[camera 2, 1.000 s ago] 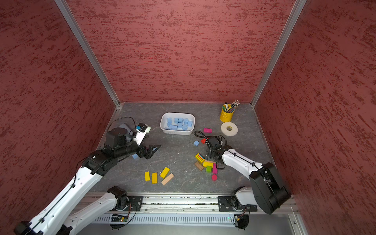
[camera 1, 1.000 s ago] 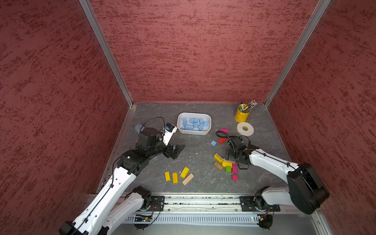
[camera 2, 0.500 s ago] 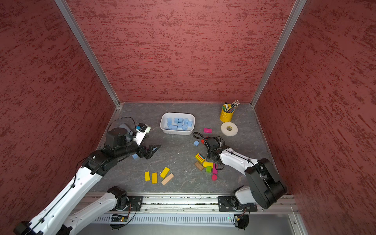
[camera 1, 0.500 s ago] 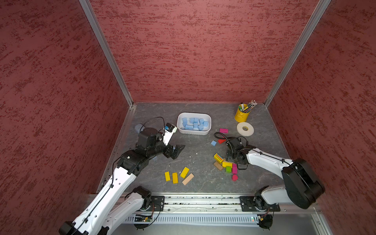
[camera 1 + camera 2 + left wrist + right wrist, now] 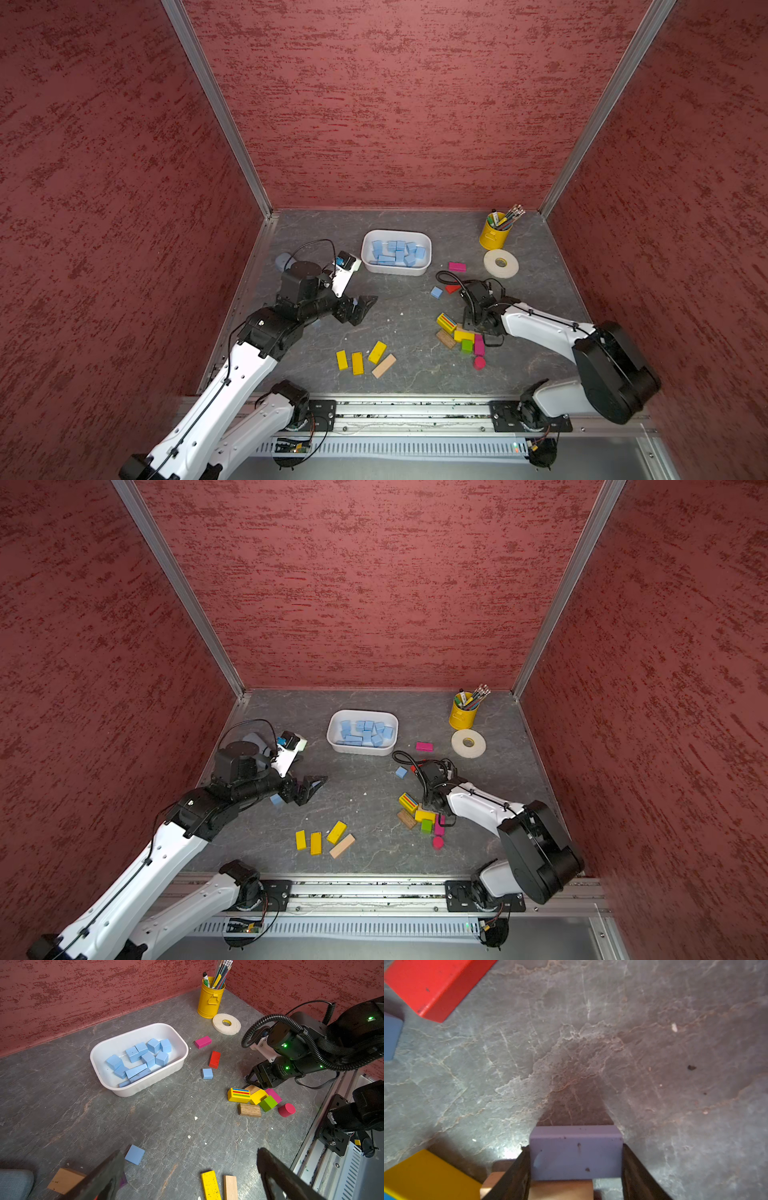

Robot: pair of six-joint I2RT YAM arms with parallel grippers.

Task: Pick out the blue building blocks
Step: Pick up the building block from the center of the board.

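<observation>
- Gripping a pale lilac-blue block (image 5: 576, 1155) with the right hand (image 5: 576, 1148), both fingers pressed against its sides; hard to tell blue from purple in that shade.
- Held partly over a plain wooden block (image 5: 560, 1190), with a yellow block (image 5: 425, 1176) close by.
- Wide open on the left hand (image 5: 366, 308), nothing between the fingers, high over the surface (image 5: 407, 332).
- Most of the blue blocks (image 5: 397, 253) lying loose in the white tub (image 5: 395, 272) toward the back wall.
- One blue cube (image 5: 436, 292) out on the surface, just beside a red block (image 5: 452, 288), between tub and right hand.
- Another blue block (image 5: 135, 1154) flat on the surface, just beside a left finger (image 5: 108, 1169).
- Near the front rail, three yellow bricks (image 5: 358, 363) and a wooden brick (image 5: 383, 365).
- In the back right corner, a yellow cup (image 5: 493, 237) of pencils and a tape roll (image 5: 500, 263).
</observation>
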